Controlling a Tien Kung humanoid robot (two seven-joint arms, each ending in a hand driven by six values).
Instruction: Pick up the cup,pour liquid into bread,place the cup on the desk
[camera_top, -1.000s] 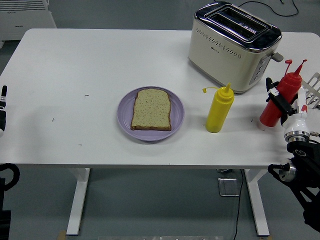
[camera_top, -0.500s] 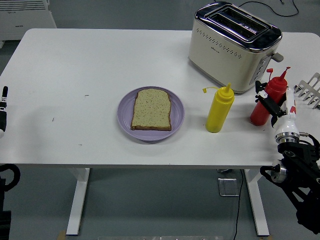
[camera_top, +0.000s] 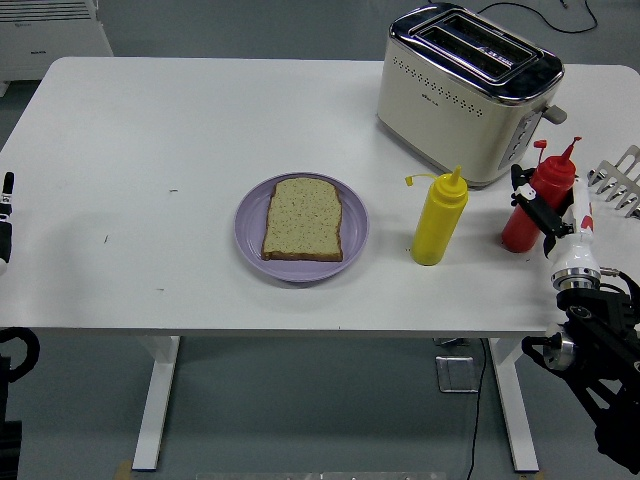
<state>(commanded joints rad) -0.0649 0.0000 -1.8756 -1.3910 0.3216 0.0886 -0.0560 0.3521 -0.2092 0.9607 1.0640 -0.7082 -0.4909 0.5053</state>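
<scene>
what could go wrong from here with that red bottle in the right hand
1. The red squeeze bottle stands close beside the toaster; lifting it carelessly could knock the toaster's side.
2. The yellow bottle stands between it and the bread on the purple plate, so a low sweep across might tip it.
3. The right hand grips from the side near the table's edge; a loose hold could let the bottle slip.

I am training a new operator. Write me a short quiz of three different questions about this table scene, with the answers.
1. True or false: the right hand grasps the red bottle.
2. What lies on the purple plate?
3. Which stands nearer the toaster: A) the yellow bottle, B) the plate?

Key: 1. True. 2. One slice of bread. 3. A.
</scene>
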